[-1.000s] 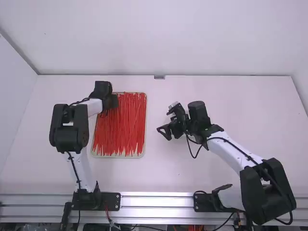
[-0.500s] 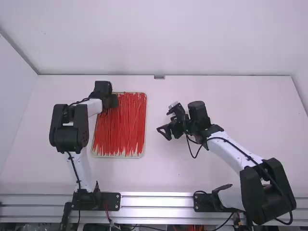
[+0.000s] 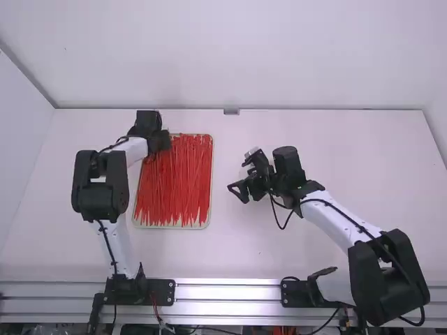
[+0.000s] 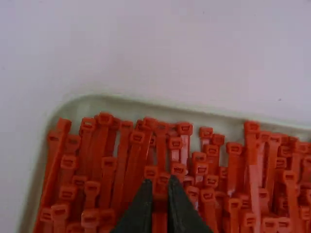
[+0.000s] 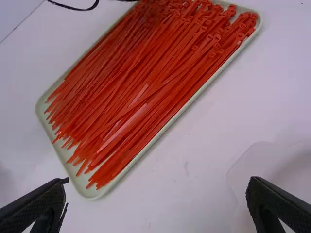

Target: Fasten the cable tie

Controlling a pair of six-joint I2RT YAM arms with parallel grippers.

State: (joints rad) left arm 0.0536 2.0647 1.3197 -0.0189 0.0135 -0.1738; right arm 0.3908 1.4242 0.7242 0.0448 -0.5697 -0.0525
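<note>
Left pincer [image 4: 158,185] sits at the tray's [image 4: 146,103] far corner, fingers clamped together on one orange cable tie [image 4: 159,218] in the heap [image 3: 174,181]. Right pincer [image 3: 241,187] hangs spread wide over the worktop [image 3: 335,139], with the tray just beside it.

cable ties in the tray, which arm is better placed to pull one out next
Left, probably. The left gripper is at the far end of the tray, closed around one cable tie near its head. The right gripper hangs open over the table beside the tray.
</note>
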